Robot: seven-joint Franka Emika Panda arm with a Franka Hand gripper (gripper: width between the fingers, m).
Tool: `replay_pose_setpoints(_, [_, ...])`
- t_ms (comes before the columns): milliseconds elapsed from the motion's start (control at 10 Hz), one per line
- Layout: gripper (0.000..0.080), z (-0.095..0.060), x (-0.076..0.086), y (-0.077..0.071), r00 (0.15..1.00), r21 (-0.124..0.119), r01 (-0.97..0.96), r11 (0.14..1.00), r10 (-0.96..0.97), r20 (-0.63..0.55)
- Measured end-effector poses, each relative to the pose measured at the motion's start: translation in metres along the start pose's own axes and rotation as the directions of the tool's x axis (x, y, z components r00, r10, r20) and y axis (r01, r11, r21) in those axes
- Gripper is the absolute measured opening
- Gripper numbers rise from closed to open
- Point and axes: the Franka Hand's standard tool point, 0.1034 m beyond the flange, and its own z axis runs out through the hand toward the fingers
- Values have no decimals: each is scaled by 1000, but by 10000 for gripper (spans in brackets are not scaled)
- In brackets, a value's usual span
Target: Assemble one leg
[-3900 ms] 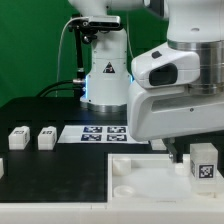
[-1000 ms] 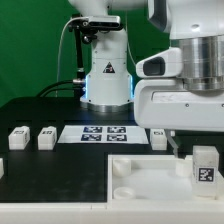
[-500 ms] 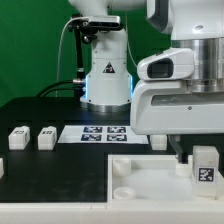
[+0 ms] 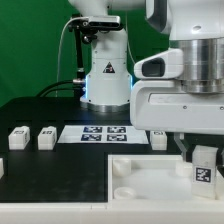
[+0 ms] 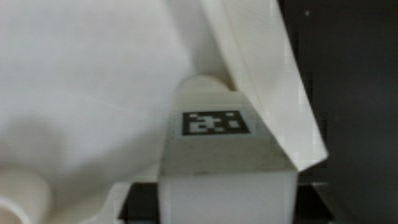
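— White block at the arm's tip: which part, and where?
— The leg (image 4: 204,170), tag face toward the exterior cam. It stands upright, lower end at or just above the white panel (image 4: 150,186), near the panel's corner on the exterior view's right. In the wrist view the leg (image 5: 219,150) runs along the panel's edge, w/ dark table (image 5: 347,60) beyond.
— Tool state?
— Gripper (image 4: 201,152) clamped on the leg's upper part; no gap visible betw. finger and block.
— Step in hand?
— Judged: seating the leg at that corner, i.e. insertion, not pick-up. Whether the end already sits in a socket cannot be told, since the contact pt is hidden.
— What does the next move need?
— Prob. hold the leg vertical, centre it over the socket, press straight down (poss. w/ a twist), grip firm. Release only once it stands alone.
— Other parts?
— A loose block (image 4: 17,138) and a second block (image 4: 45,137) lie well apart on the exterior view's left, near the marker board (image 4: 100,132).
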Motion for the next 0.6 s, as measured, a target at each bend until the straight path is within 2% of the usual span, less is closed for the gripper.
replay_pose_setpoints(100, [291, 0, 0, 1, 978, 19, -209, 978, 209, 9])
replay_pose_setpoints(200, [291, 0, -1, 1, 936, 20, -353, 935, 353, 20])
replay_pose_setpoints(300, [291, 0, -3, 1, 881, 10, -473, 881, 473, 24])
replay_pose_setpoints(400, [292, 0, -6, -1, 825, -9, -565, 825, 564, 35])
replay_pose_setpoints(600, [292, 0, -6, -2, 777, -20, -628, 778, 628, 45])
